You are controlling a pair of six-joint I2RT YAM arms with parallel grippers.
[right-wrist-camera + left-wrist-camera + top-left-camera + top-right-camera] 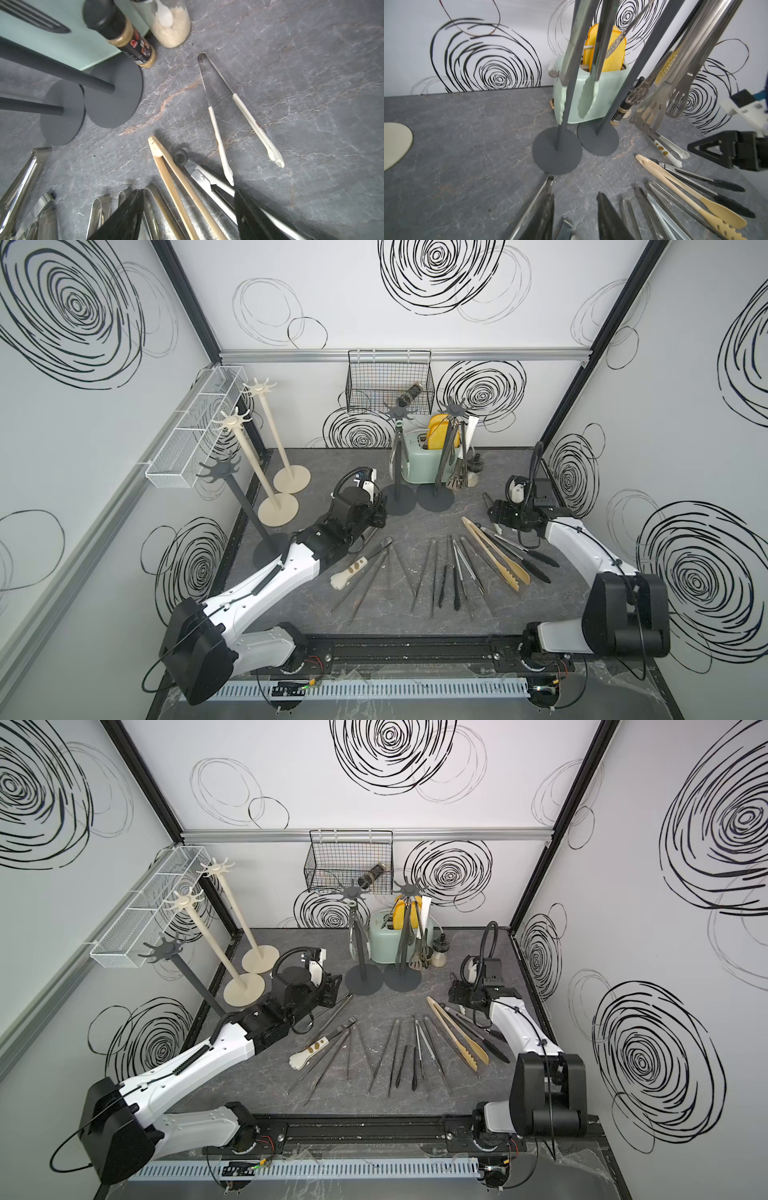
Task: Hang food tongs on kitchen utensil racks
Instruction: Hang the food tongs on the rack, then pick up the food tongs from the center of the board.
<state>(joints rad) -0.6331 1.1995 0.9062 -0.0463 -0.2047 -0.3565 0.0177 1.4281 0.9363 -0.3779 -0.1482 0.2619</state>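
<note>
Tongs [459, 568] lie fanned on the table [419, 526] before both arms, hinge ends toward the back: steel pairs, black-tipped pairs, a wooden pair [494, 556] and a cream-headed pair [348, 574]. 5 racks stand behind them. 2 cream racks [277, 509] and 1 dark rack [245, 508] at back left have bare hooks. 2 more dark racks stand at back centre, base beside base, in front of a toaster [417, 477]. The left rack [557, 154] holds mint-tipped tongs [588, 93], and the right rack [599, 138] holds several steel tongs [652, 116]. Left gripper [575, 197] hovers low near those 2 bases, jaws partly apart with nothing between them. Right gripper [189, 192] hangs over the hinge end of the wooden pair, jaws wide, gripping nothing. A cream-tipped pair [247, 112] lies just beside it.
</note>
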